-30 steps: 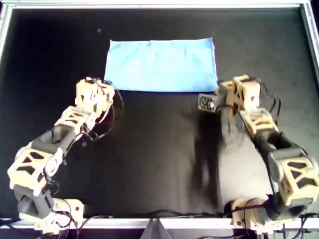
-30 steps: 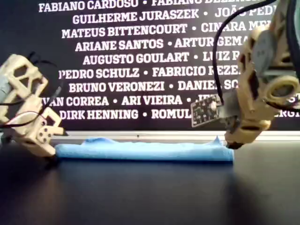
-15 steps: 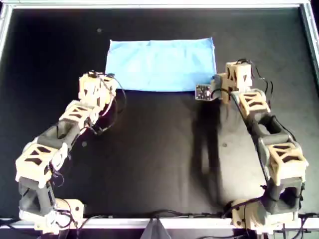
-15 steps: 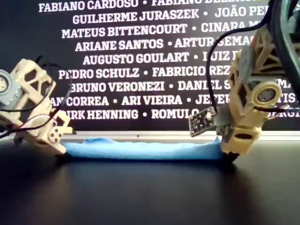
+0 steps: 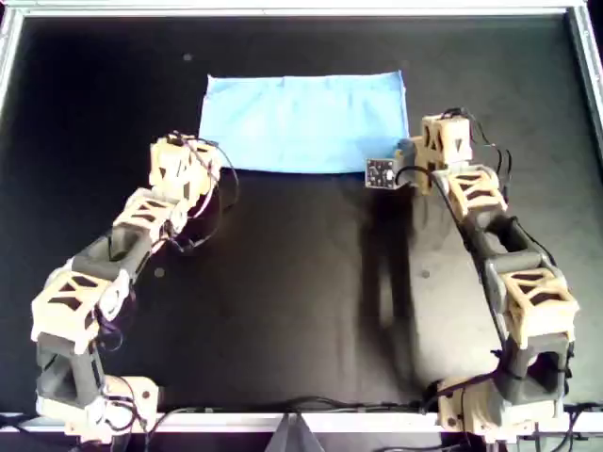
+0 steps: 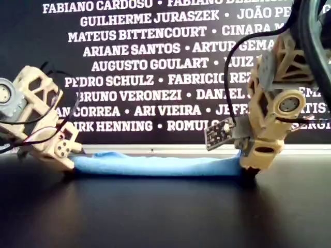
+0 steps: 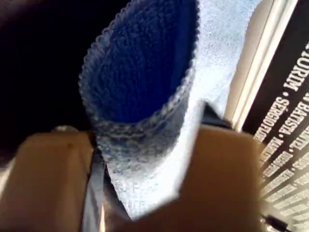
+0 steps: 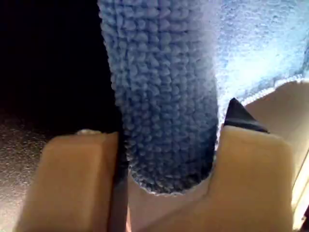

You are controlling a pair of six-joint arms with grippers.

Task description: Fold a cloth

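cloth (image 5: 306,121) corners apparently between the open fingers of left tool (image 5: 193,168) and right tool (image 5: 415,160).

From straight above we look down on the whole black table (image 5: 301,301) and both arms, while the exterior camera sits low at table level, facing across the surface toward a wall of white names (image 6: 139,67), close enough that the arms run out of frame. Both views share the cloth (image 5: 306,122) with an arm at each end. The two wrist cameras look along their jaws from very near, so blue fabric fills the left gripper (image 7: 145,159) and the right gripper (image 8: 166,159).
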